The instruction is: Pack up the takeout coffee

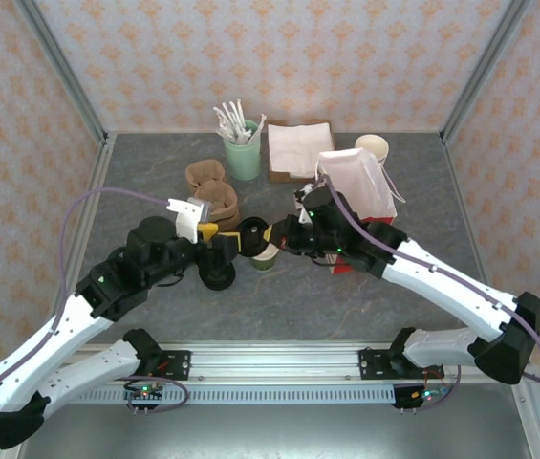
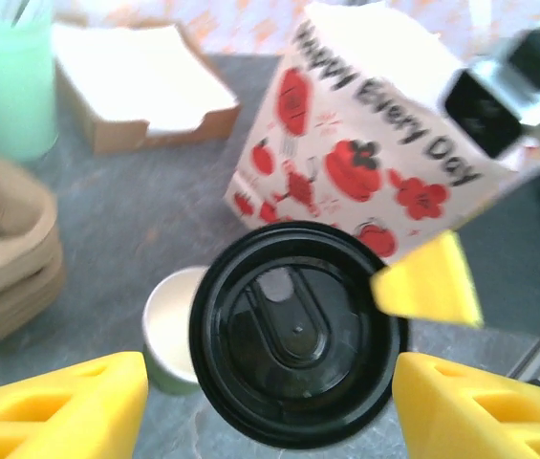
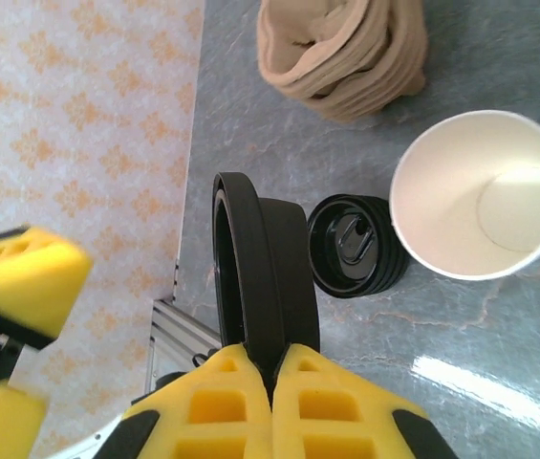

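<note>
Much of the paper cup behind the black lid; mint-green cup partly off the edge.

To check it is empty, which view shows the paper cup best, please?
The right wrist view: the cup shows its whole inside, bare. In the left wrist view the lid hides much of it; the top view shows it small.

The black lid is smooth, glossy plastic. The cup is matt paper. The carriers are rough brown pulp. The tabletop looks like polished grey stone, faintly shiny. The bag is smooth printed paper.
</note>
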Tool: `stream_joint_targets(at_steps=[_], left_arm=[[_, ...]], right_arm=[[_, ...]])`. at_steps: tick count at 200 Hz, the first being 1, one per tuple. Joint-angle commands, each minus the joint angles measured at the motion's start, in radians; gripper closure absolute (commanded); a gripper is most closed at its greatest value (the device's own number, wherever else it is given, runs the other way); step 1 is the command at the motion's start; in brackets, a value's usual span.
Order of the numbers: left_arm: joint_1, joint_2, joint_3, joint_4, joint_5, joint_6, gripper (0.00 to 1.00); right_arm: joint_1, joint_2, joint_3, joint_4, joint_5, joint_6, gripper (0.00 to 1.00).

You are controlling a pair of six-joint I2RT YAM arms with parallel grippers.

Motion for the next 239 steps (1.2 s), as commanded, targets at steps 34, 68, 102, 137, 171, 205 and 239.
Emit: stream_joint_targets(at_steps=[34, 68, 102, 137, 171, 205, 239], left_arm=[[-0.119, -0.049, -0.140, 0.361, -0.017, 0.519, 0.36], [-0.174, -0.016, -0.179, 0.425, -0.031, 0.742, 0.35], [-0.238, 0.023, -0.218, 0.475, -0.077, 0.975, 0.29], [-0.274, 0.094, -0.182, 0.413, -0.130, 1.076, 0.24], [-0.288, 0.104, -0.209, 0.474, -0.153, 1.096, 0.30], [-0.289, 0.107, -0.213, 0.496, -0.178, 1.098, 0.44], [-0.289, 0.121, -0.206, 0.481, -0.186, 1.118, 0.45]], right_arm=[[-0.055, -0.113, 0.077, -0.229, 0.033, 0.108, 1.00], [-0.083, -0.136, 0.076, -0.273, -0.005, 0.124, 1.00], [-0.089, -0.141, 0.065, -0.277, -0.030, 0.143, 1.00], [-0.091, -0.141, 0.065, -0.279, -0.046, 0.150, 1.00], [-0.091, -0.141, 0.070, -0.289, -0.047, 0.151, 1.00], [-0.092, -0.144, 0.067, -0.290, -0.050, 0.151, 1.00], [-0.092, -0.143, 0.067, -0.285, -0.056, 0.152, 1.00]])
